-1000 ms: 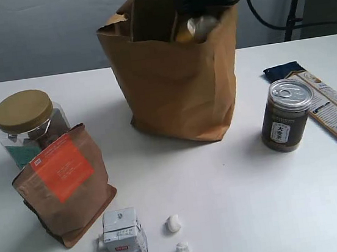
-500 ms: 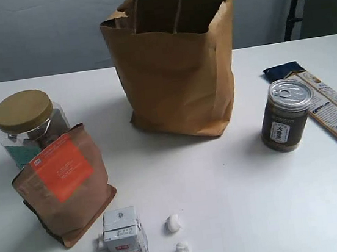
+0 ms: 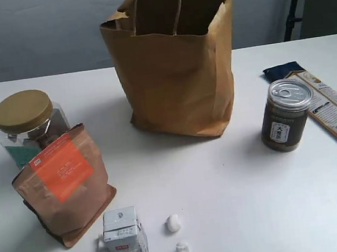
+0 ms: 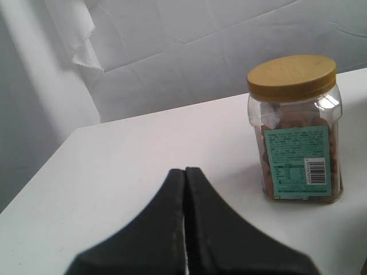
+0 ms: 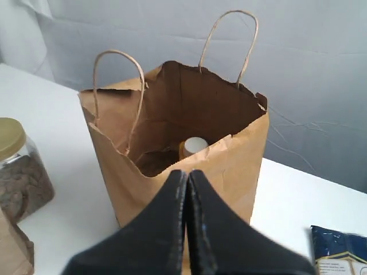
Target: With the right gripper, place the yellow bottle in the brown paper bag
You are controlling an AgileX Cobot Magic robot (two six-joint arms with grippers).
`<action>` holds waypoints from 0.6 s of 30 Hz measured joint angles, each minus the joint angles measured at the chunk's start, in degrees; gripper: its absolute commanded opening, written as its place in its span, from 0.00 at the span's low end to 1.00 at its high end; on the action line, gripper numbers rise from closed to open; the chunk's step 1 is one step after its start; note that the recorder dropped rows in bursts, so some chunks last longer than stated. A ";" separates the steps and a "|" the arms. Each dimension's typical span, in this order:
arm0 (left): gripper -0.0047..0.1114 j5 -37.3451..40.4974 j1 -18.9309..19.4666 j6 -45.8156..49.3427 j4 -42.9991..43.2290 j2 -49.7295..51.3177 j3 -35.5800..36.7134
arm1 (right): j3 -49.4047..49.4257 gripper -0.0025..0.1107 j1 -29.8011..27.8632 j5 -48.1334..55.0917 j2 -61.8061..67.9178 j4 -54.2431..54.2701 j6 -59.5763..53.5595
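Paper bag (image 5: 232, 166) hides most of the yellow bottle (image 5: 195, 146) inside.

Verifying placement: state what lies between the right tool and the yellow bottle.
In the right wrist view, the brown paper bag's near wall stands between the right tool and the yellow bottle.

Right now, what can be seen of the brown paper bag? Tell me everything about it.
The brown paper bag stands upright and open toward the back of the white table in the exterior view, and it is the largest thing there. It is plain, creased kraft paper with an uneven, bent rim and two twisted paper handles standing up. In the right wrist view a bottle shows deep inside, only its white cap clear. Nothing but the table and the bottle appears to touch the bag.
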 measured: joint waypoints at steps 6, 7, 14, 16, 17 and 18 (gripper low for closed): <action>0.04 0.00 0.00 0.00 0.00 0.00 0.00 | 10.26 0.02 0.00 -1.29 -12.09 0.90 0.74; 0.04 0.00 0.00 0.00 0.00 0.00 0.00 | 11.65 0.02 0.00 -1.44 -13.56 0.19 1.08; 0.04 0.00 0.00 0.00 0.00 0.00 0.00 | 23.75 0.02 0.00 -2.93 -25.13 -8.64 9.38; 0.04 0.00 0.00 0.00 0.00 0.00 0.00 | 27.47 0.02 0.00 -4.52 -28.33 -13.94 15.00; 0.04 0.00 0.00 0.00 0.00 0.00 0.00 | 29.24 0.02 0.00 -5.03 -30.18 -16.99 19.00; 0.04 0.00 0.00 0.00 0.00 0.00 0.00 | 30.90 0.02 -0.15 -5.32 -32.07 -19.89 22.34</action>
